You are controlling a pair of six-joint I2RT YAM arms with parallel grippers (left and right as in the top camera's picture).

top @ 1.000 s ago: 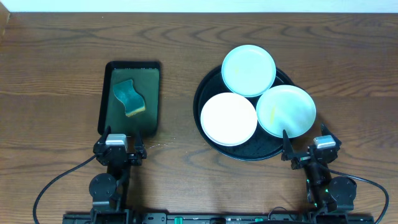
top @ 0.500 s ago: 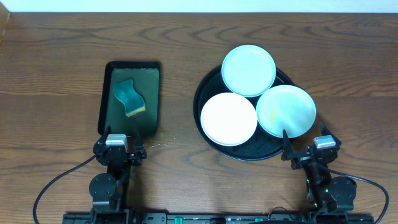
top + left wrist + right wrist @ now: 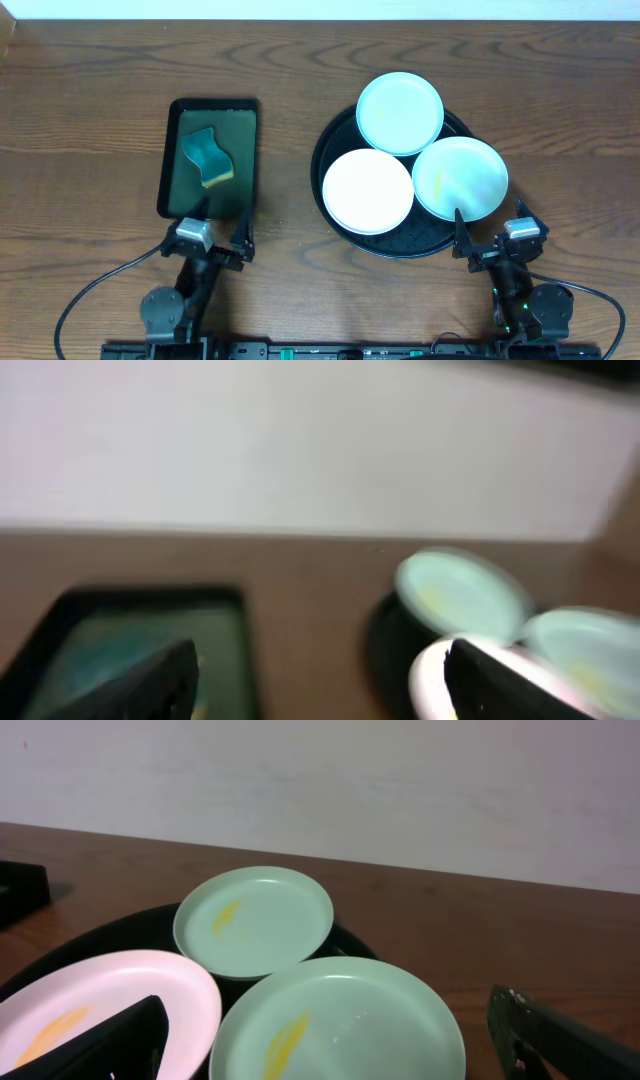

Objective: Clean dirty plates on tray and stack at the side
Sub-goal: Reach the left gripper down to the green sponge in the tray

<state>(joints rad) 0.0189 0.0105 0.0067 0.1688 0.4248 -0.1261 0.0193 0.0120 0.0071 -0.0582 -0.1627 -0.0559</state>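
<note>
Bench (image 3: 90, 90): dark brown wood, strong wavy grain, slight sheen, fills almost whole overhead view. Wall (image 3: 400, 790): plain, off-white, rising straight behind far edge of bench; from above, only thin pale strip along far side. Light soft, even; shadows faint. Left wrist view blurred; wall reads pale there too.

Overhead: bright, even, diffuse light; sharp except the blurred left arm. Shadows weak and short; dull sheen on the wooden table (image 3: 300, 80). Left wrist: heavily blurred throughout, outlines smeared, colours washed. Right wrist: in focus, soft light, faint gloss on the plates (image 3: 253, 920), nearest foreground dark.
</note>
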